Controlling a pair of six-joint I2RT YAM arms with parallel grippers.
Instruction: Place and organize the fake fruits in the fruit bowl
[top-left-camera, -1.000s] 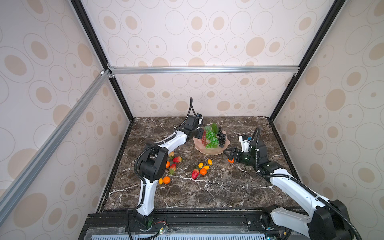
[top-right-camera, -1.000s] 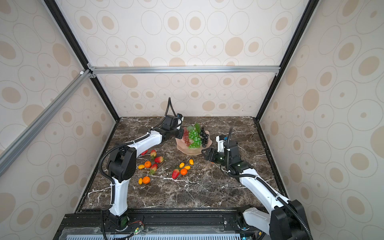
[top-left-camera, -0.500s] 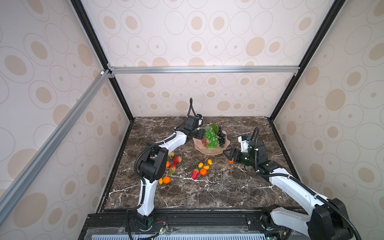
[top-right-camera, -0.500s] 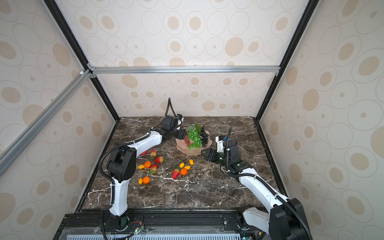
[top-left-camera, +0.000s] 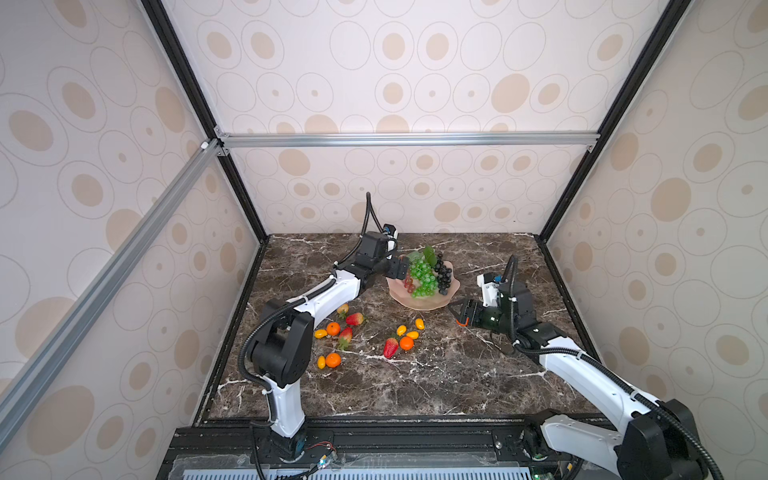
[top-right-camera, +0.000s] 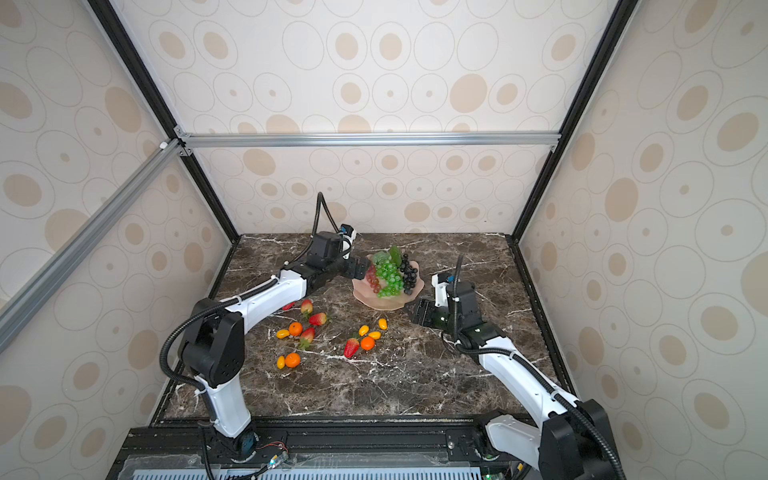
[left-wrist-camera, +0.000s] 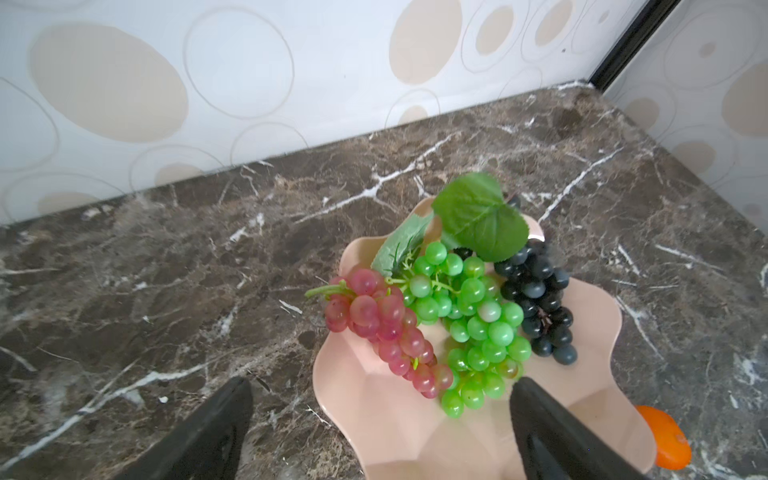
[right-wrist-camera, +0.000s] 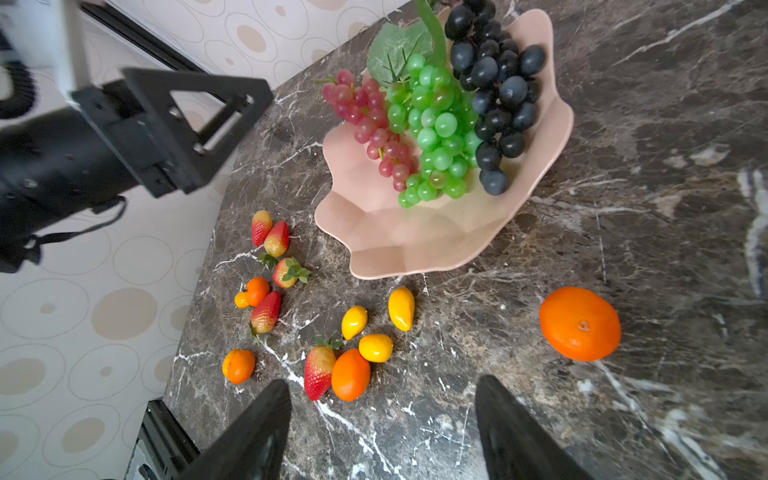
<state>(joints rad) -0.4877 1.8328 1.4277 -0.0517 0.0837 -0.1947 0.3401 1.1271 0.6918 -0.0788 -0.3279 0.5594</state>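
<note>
Just changed: left end effector (left-wrist-camera: 380, 388) gone from nearly closed to wide apart, nothing clamped; red grape bunch (left-wrist-camera: 382, 328) let go and lying in the fruit bowl (left-wrist-camera: 374, 432).
Meaning for the task: by the look of it, last of three bunches delivered; grapes done, small fruits next.
Red bunch, place: on the bowl's side nearest the left arm, touching the green bunch (left-wrist-camera: 469, 316), with the black bunch (left-wrist-camera: 536, 299) beyond.
Red bunch, long axis: back wall to front edge in both top views, roughly parallel to its two neighbours.
Red bunch, pointing: stem end toward the back, poking past the rim; tapered tip toward the bowl's middle.
Right end effector (right-wrist-camera: 382, 384): fingers apart, empty, well above the bench (right-wrist-camera: 665, 124) just beside the bowl's front rim, a tangerine (right-wrist-camera: 579, 323) close by.
Still outside the bowl: strawberries (right-wrist-camera: 318, 372), yellow ovals (right-wrist-camera: 401, 308) and more tangerines, scattered on the bench.
</note>
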